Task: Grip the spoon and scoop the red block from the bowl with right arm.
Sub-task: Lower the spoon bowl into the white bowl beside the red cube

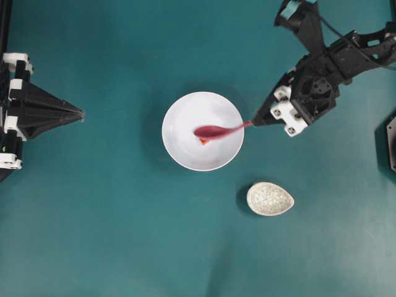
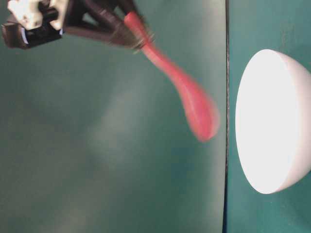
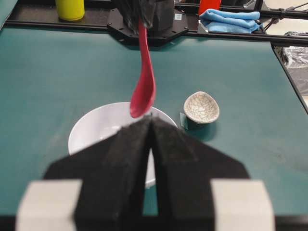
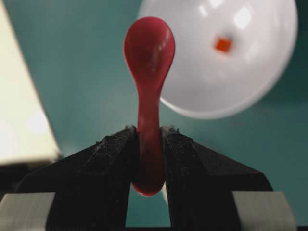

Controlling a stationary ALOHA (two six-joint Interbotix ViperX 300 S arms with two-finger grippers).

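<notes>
The white bowl (image 1: 202,131) sits mid-table, with the small red block (image 1: 203,141) lying inside it. My right gripper (image 1: 253,122) is shut on the handle end of the pink spoon (image 1: 216,130), whose oval scoop hangs over the bowl just above the block. In the right wrist view the spoon (image 4: 148,62) stands out from between the jaws of the right gripper (image 4: 149,134), and the block (image 4: 223,44) lies in the bowl (image 4: 240,82) beyond. The left gripper (image 1: 80,114) rests shut at the left, empty; its wrist view shows the spoon (image 3: 144,91) above the bowl (image 3: 96,130).
A small speckled cream dish (image 1: 270,198) lies right of and nearer than the bowl. At the far table edge in the left wrist view stand a yellow container (image 3: 70,8) and a blue cloth (image 3: 231,20). A dark object (image 1: 391,143) sits at the right edge.
</notes>
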